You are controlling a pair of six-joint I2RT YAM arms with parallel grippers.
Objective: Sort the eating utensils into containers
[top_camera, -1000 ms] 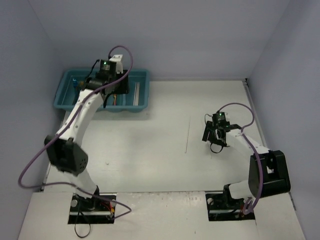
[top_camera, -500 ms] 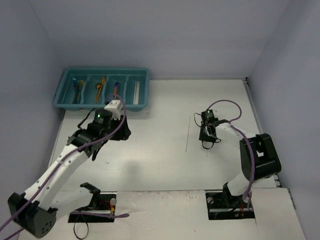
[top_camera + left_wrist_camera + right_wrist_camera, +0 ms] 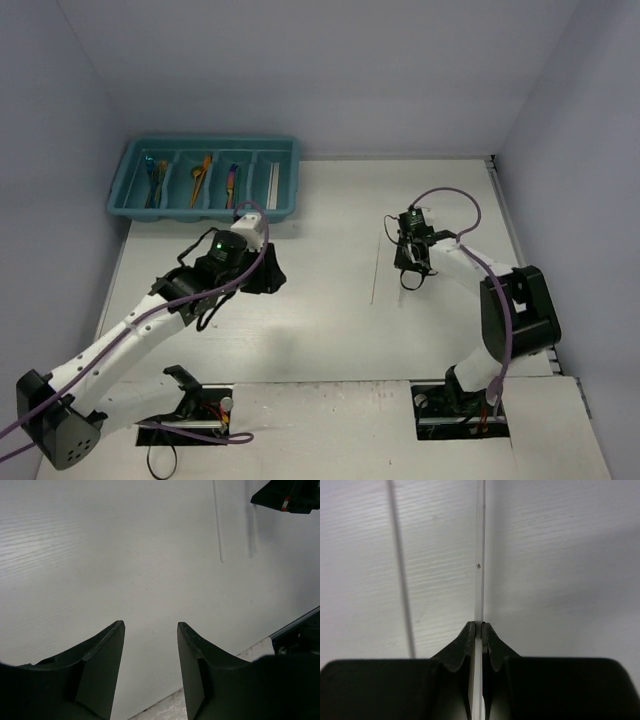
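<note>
A thin translucent stick [image 3: 479, 570] is gripped between the right fingers [image 3: 469, 636], which are pressed narrow against its two sides. In the right wrist view the stick runs straight up from the fingertips to the top edge of the frame, over the white counter [image 3: 560, 555]. A darker thin line [image 3: 400, 580] is seen to its left; whether it is a shadow or a second stick cannot be told. In the top view the right fingers [image 3: 405, 260] are placed right of centre, and the held stick is too fine to be made out there. Just left of them a thin pale line [image 3: 375, 270] is seen on the counter.

The teal cutlery tray [image 3: 190, 214] is set in the upper left of the top view, well apart from the held stick. Its four compartments lie side by side. Blue, teal and gold utensils [image 3: 155, 180] are held in the leftmost, orange utensils [image 3: 201, 172] in the second, purple and orange utensils [image 3: 232, 180] in the third, and pale sticks [image 3: 272, 180] in the rightmost.

The left fingers [image 3: 107, 650] are partly open with nothing between them, above bare counter. In the top view they [image 3: 262, 275] are found below the tray's right end, near it but apart.
</note>
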